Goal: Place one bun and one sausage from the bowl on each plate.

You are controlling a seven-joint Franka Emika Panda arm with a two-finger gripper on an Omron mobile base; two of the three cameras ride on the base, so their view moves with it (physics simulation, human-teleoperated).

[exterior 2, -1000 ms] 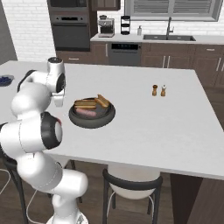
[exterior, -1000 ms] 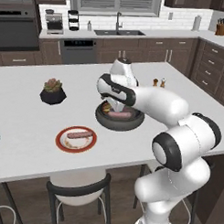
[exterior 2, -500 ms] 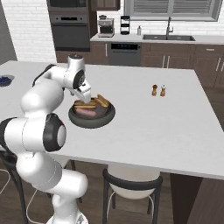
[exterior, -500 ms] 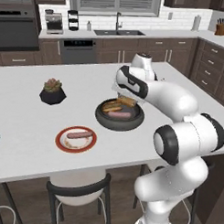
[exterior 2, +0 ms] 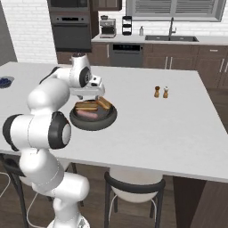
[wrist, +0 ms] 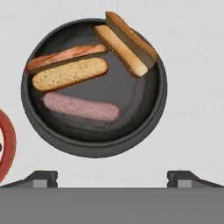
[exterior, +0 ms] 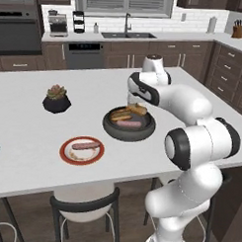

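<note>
1. My gripper [wrist: 112, 177] hangs above the bowl [wrist: 151, 118], looking straight down into it. Both fingertips [wrist: 41, 178] sit far apart at the bottom of the hand view with nothing between them, so I am spread wide and empty.

2. In the bowl lie two buns and one sausage. One bun [wrist: 68, 68] lies across the upper left, split open with its pale crumb up. The other bun [wrist: 127, 43] leans on the upper right rim, one end poking over it. The sausage [wrist: 81, 106] lies flat on the dark floor, just below the first bun and apart from it.

3. The red-rimmed plate [exterior: 67, 155] already carries a sausage and no bun that I can make out. It sits near the bowl, on the counter [exterior: 34, 125].

4. I judge a bun to be light and soft. It will dent if I squeeze hard, so I would close gently across its short width at mid-length.

5. The sausage looks smooth and round, likely slippery and prone to rolling. I would take it at its middle, across its width, fingers reaching low on both sides.

6. The rim-leaning bun is tilted, so it may shift or tip out when touched.
</note>
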